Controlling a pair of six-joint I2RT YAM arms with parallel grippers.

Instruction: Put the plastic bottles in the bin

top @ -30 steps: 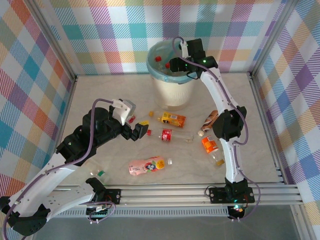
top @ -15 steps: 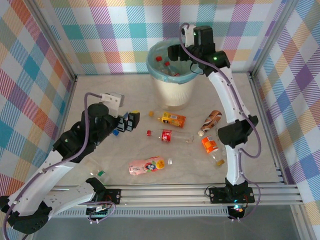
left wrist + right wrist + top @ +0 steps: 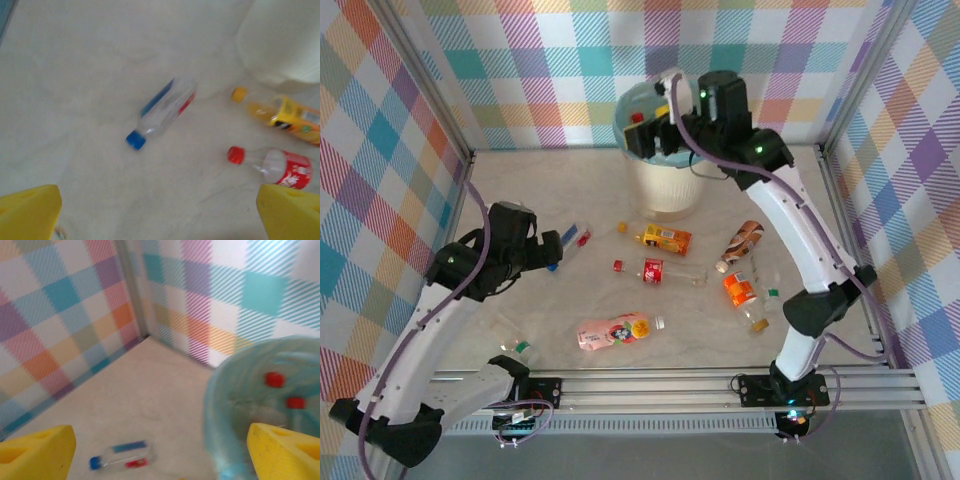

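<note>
I see left gripper [image 3: 160, 214] spread wide, empty, near blue-capped bottle [image 3: 162, 112] | right gripper [image 3: 160, 450] spread wide, empty, arm stretched over bin [image 3: 214, 405]

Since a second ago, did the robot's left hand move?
Yes. The left gripper pulled back to the left, farther from the bin and the orange juice bottle.

The left arm reaches over the left side, its left gripper [image 3: 558, 250] pointing right and downward, yellow fingers [image 3: 27, 212] spread wide. The right arm arches high toward the far centre, right gripper [image 3: 653, 135] likewise wide apart, holding nothing.
</note>
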